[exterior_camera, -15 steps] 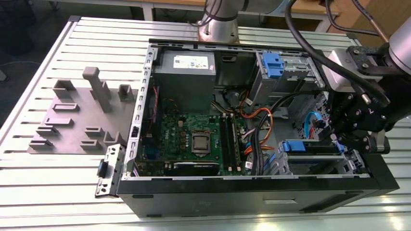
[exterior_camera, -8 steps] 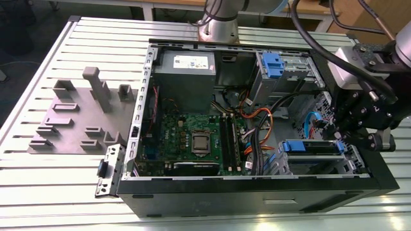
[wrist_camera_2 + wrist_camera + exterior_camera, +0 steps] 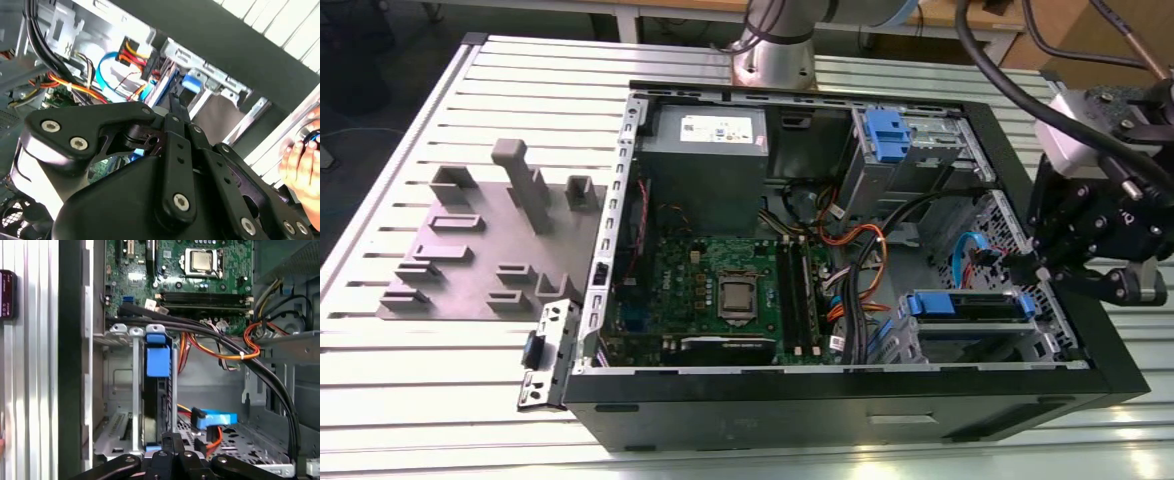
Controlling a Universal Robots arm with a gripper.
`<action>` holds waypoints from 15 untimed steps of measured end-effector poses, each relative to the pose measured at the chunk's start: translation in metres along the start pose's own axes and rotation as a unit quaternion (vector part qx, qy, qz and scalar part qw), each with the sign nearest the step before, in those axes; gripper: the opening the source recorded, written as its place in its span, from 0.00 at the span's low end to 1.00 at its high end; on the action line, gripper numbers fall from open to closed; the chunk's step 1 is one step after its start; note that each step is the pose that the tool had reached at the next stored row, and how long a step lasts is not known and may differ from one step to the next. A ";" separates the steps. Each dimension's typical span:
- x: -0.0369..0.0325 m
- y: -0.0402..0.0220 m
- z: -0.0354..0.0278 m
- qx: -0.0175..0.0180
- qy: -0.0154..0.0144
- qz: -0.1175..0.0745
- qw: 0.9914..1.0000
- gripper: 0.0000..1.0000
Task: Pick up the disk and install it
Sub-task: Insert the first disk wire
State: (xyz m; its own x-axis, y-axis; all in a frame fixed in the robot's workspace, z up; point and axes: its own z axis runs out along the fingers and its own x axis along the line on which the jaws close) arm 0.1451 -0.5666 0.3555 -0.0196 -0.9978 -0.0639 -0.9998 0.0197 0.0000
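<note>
Fingers [image 3: 172,442] look drawn narrow, pressed together with nothing between them, their tips set at the near end of the disk [image 3: 158,365], just touching or just short of it; which of the two cannot be told. In the exterior view the gripper [image 3: 1047,272] hangs over the case [image 3: 854,405] at that view's right edge, just beside the bay [image 3: 974,335] where the disk's blue frame shows. In both wrist views the disk stands on edge between the bay's metal rails, with its blue tab toward the board [image 3: 200,270] and the cables [image 3: 220,347] passing close by. Judged from this, the pick-up is done and the disk is already in its slot; whether it is pushed fully home and latched cannot be told, and no cable appears plugged into it, though the orange and blue leads [image 3: 212,420] lie near. A person's hand [image 3: 302,160] shows outside the case in the second wrist view.
</note>
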 end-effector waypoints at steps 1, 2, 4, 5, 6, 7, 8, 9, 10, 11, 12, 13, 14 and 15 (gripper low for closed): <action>-0.0023 -0.0011 0.0002 0.000 0.000 0.000 1.000 0.11; -0.0047 -0.0023 0.0003 0.000 0.000 0.000 1.000 0.11; -0.0077 -0.0039 0.0002 -0.003 0.000 0.000 1.000 0.11; -0.0088 -0.0047 0.0000 -0.006 0.000 0.000 1.000 0.11; -0.0097 -0.0056 -0.0002 -0.009 0.000 0.001 1.000 0.11; -0.0106 -0.0064 -0.0005 -0.012 0.000 0.001 1.000 0.11; -0.0117 -0.0074 -0.0007 -0.015 0.000 0.001 1.000 0.11; -0.0125 -0.0084 -0.0007 -0.017 0.000 0.001 1.000 0.11; -0.0134 -0.0094 -0.0008 -0.019 0.000 0.001 1.000 0.11; -0.0142 -0.0106 -0.0007 -0.020 0.000 0.001 1.000 0.11; -0.0151 -0.0120 -0.0007 -0.022 0.000 0.001 1.000 0.11; -0.0157 -0.0137 -0.0006 -0.023 0.000 0.001 1.000 0.11; -0.0163 -0.0151 -0.0006 -0.025 0.000 0.002 1.000 0.11; -0.0173 -0.0161 -0.0005 -0.026 0.001 0.002 1.000 0.11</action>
State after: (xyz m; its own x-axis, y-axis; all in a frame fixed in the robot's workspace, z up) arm 0.1615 -0.5497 0.3571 -0.0229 -0.9978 -0.0621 -0.9985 0.0197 0.0519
